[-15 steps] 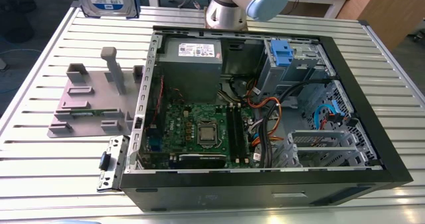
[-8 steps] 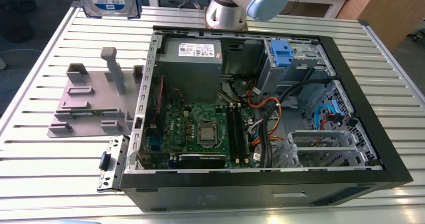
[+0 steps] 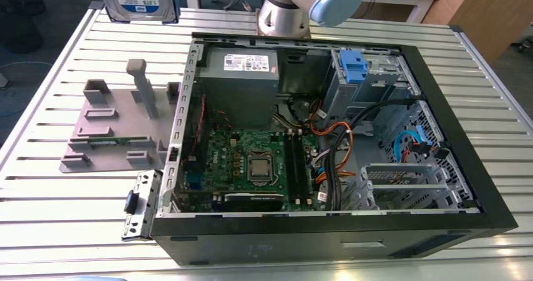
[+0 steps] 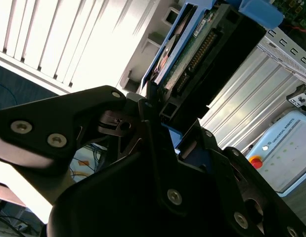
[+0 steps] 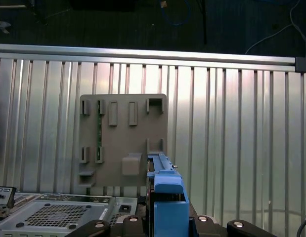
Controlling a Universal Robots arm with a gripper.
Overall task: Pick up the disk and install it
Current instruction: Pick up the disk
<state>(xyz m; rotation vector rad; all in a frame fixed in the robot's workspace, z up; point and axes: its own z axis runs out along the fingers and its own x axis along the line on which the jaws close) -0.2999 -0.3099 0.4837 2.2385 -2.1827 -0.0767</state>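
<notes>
Status: the pick looks done, the install hasn't started.

- Jaws: in the second wrist view the gripper (image 4: 167, 116) is clenched on the disk (image 3: 137, 3). The black fingers (image 4: 153, 98) pinch one end of it. The blue bracket sits between them and the connector edge faces back toward the wrist.
- Where the disk is: in the exterior view you see it in the air at the top of the frame, toward the exterior view's left. It's label-out and cut off by the frame edge. It's above the far side of the slatted table (image 3: 67, 218), touching nothing, and well apart from the computer case (image 3: 333, 231).
- The grey fixture plate (image 3: 108, 128) beside the case has no drive on it. The first wrist view looks down on that plate with the disk's blue bracket in the foreground, so I judge the disk is roughly over that side of the table and not over the case.
- The case is open, side panel off. The drive cage (image 3: 379, 75) at its far corner holds no drive that I can see, just a small blue clip (image 3: 354, 65).
- What's left: the whole insertion, meaning carrying the disk over to the case and seating it. I can't tell from these views which slot it goes in.
- The arm (image 3: 288, 12) stands behind the case.
</notes>
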